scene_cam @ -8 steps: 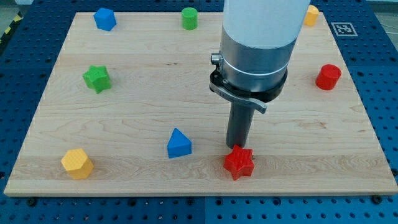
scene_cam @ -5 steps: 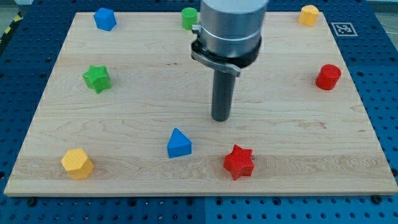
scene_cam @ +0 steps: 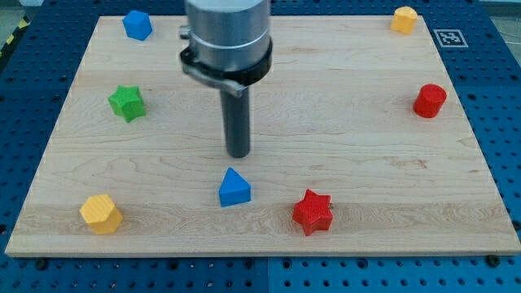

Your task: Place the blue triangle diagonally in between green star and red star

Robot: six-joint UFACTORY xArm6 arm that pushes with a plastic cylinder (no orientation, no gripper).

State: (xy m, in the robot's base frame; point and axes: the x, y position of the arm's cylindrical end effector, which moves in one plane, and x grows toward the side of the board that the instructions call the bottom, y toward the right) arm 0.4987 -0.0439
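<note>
blue triangle (scene_cam: 234,188) sits on the wooden board (scene_cam: 342,122), low and a bit left of the board's middle, upright, nothing touching it. my tip (scene_cam: 238,155) is just above the triangle toward the view's top, near it with a small gap of bare wood between, so no contact. no pincer on this rig, only the dark rod, so no open or closed state to report.

red star (scene_cam: 313,212) is to the triangle's right and slightly lower, near it but apart. green star (scene_cam: 127,102) is up and to the triangle's left, well apart. the triangle sits much closer to the red star than to the green one.

yellow block (scene_cam: 101,214), looks hexagonal, is left of the triangle and slightly lower, near the board's bottom left corner. blue block (scene_cam: 137,24), shape hard to tell, is far above the triangle at the top left. red cylinder (scene_cam: 430,101) is far right of the triangle and higher, near the right edge. second yellow block (scene_cam: 404,19) is at the top right corner, furthest from the triangle. arm body covers part of the board's top edge above the triangle.
</note>
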